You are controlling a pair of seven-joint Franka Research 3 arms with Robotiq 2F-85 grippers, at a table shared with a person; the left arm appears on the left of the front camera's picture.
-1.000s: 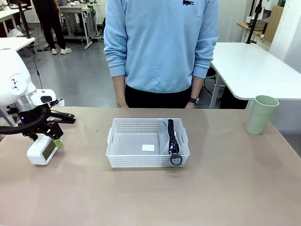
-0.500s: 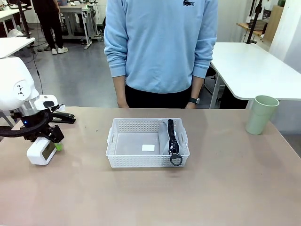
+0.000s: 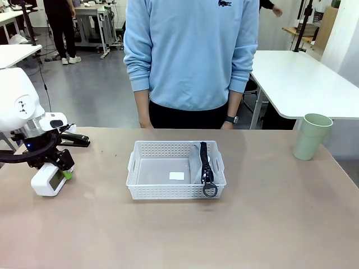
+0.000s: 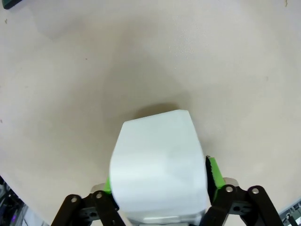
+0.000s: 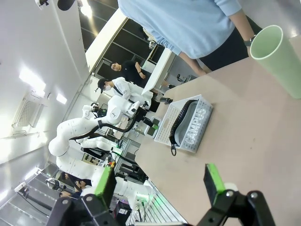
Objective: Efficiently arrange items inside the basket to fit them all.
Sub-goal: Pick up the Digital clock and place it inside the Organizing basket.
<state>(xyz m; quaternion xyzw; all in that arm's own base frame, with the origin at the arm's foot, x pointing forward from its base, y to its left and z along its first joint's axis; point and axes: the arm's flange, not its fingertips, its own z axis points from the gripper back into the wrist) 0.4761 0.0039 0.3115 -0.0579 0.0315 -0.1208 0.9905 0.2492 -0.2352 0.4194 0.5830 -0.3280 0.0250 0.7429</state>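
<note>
Tabletop: beige-brown table, with a person in a light blue sweatshirt standing at its far edge, arms down.
Left pincer: the left pincer is low over the table and pinches the small white boxy plastic device from two sides. The device appears to rest on the surface.
Grip detail: from the left wrist, the green pads sit at the near end of the device — most of its body sticks out beyond them.
Just beyond the pincer: black stapler, lying on the table on the pincer's far side, close but apart.
Farther out: shallow white perforated plastic basket, well apart from the pincer toward the table's middle. The half nearer the pincer is open floor.
Inside the basket: grey "CAMPUS" pouch with black strap, on edge against the wall farthest from the pincer.
Farthest out: pale green cup, upright, beyond the basket.
Right pincer: the right pincer has its fingers spread with nothing between them.
Risk: the pinch is near one end of a smooth, rounded box — on lifting it may pivot or slip out. A swing on the way up could knock the nearby stapler. If the device is set flat mid-basket, the stapler and cup may not fit.
</note>
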